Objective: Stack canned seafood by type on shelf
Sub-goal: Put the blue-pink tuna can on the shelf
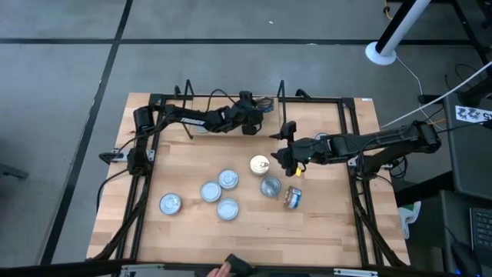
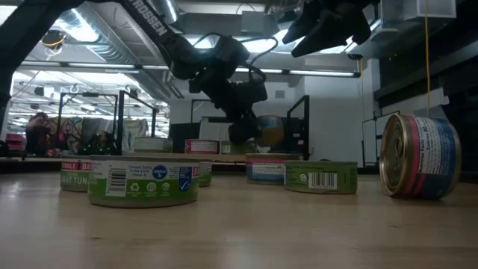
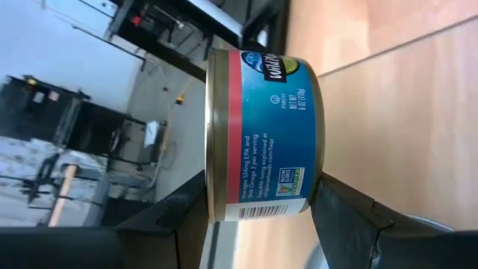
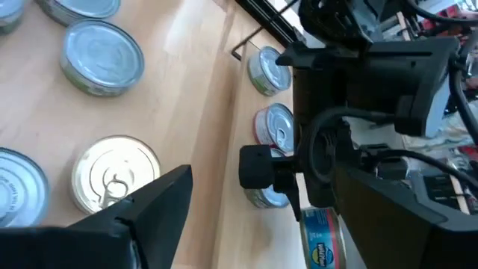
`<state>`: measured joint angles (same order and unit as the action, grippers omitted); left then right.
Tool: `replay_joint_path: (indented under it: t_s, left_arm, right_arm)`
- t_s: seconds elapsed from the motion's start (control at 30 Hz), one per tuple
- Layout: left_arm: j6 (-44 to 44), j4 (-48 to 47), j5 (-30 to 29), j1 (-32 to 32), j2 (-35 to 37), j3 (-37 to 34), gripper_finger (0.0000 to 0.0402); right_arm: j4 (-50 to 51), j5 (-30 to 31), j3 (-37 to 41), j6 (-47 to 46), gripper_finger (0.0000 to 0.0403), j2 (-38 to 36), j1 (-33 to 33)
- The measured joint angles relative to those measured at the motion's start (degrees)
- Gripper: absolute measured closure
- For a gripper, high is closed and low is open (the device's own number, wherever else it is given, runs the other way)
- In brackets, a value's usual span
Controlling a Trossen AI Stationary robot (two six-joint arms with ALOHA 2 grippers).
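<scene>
My left gripper (image 1: pixel 250 121) is at the table's far side, shut on a blue tin with a red band (image 3: pixel 261 134). The tin also shows in the low view (image 2: pixel 267 131), above the shelf (image 2: pixel 149 158). Three tins (image 4: pixel 276 123) lie in a row on the shelf beside it. My right gripper (image 1: pixel 286 148) is open and empty above the table's middle, near the gold-lidded tin (image 1: pixel 260 165). Several silver-lidded tins (image 1: pixel 227 208) lie flat on the table. One tin (image 1: pixel 293 198) rests on its curved side. My left gripper pinches the blue tin between its two fingers. One finger is on the tin's lid end (image 3: pixel 213 190) and the other on its bottom end (image 3: pixel 317 183). The tin is lifted clear, with its labelled side facing the wrist camera.
Black frame rails (image 1: pixel 354 165) run along the table's left, right and far sides. The loose tins crowd the table's middle. At the near edge a dark object and a fingertip (image 1: pixel 231 266) show. The table's near left corner is bare wood (image 1: pixel 154 238).
</scene>
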<state>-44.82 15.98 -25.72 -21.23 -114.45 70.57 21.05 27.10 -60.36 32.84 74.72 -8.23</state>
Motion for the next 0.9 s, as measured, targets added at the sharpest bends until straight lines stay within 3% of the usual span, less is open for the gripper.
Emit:
replay_joint_path:
  t_s: [0.4,0.9]
  left_arm:
    - [1.7,-1.9,4.5,0.2,-0.3,0.0,0.0205]
    - [-0.4,-0.6,4.9,0.2,-2.1,0.1,0.0205]
  right_arm:
    - [0.1,-2.3,0.0,0.0,0.0082,0.0,0.0]
    - [0.1,-2.3,0.0,0.0,0.0082,0.0,0.0]
